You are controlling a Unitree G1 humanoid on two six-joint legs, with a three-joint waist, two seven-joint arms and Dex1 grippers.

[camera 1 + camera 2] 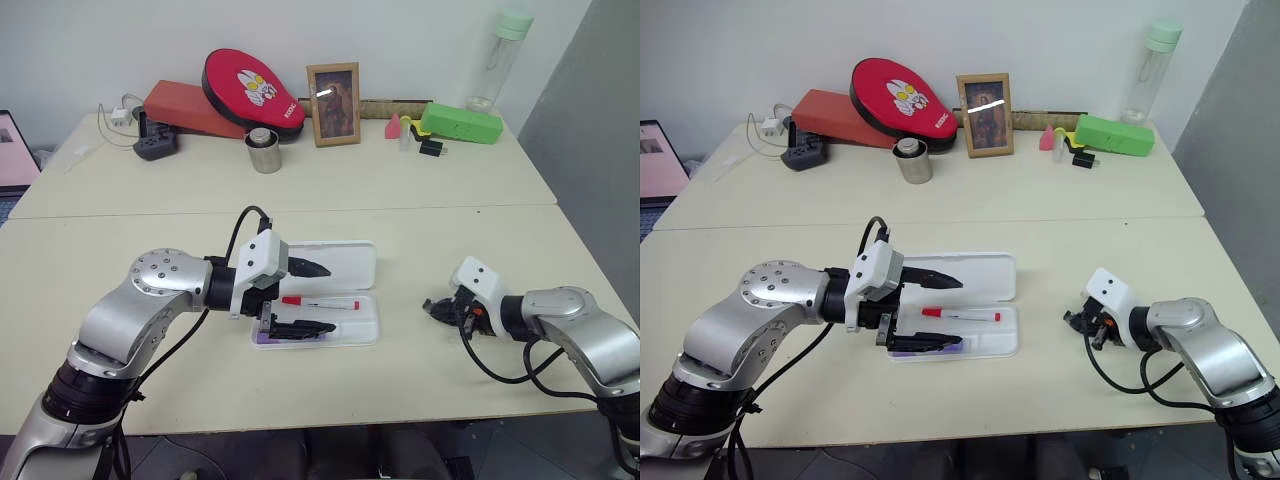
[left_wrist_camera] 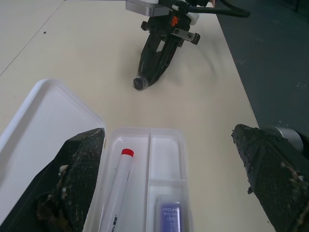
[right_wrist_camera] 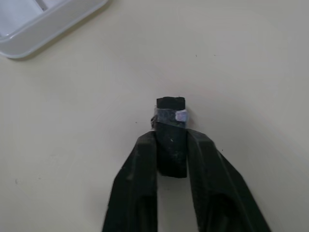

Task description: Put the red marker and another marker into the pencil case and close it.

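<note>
The right gripper (image 3: 171, 145) is down on the table (image 1: 420, 390) with both fingers pinched onto a small black object (image 3: 170, 130) with a pale band near its end. It sits well off to the right of the pencil case (image 1: 366, 335), out on bare tabletop.

The left gripper (image 2: 169, 179) hangs over the case with its fingers spread wide, nothing between them. One finger sits above the flipped-back lid (image 1: 350, 265), the other low over the tray.

The case lies open. The red marker (image 1: 320, 302) rests in the long slot of the tray, and a flat purple object (image 2: 170, 216) is in the compartment beside it.
</note>
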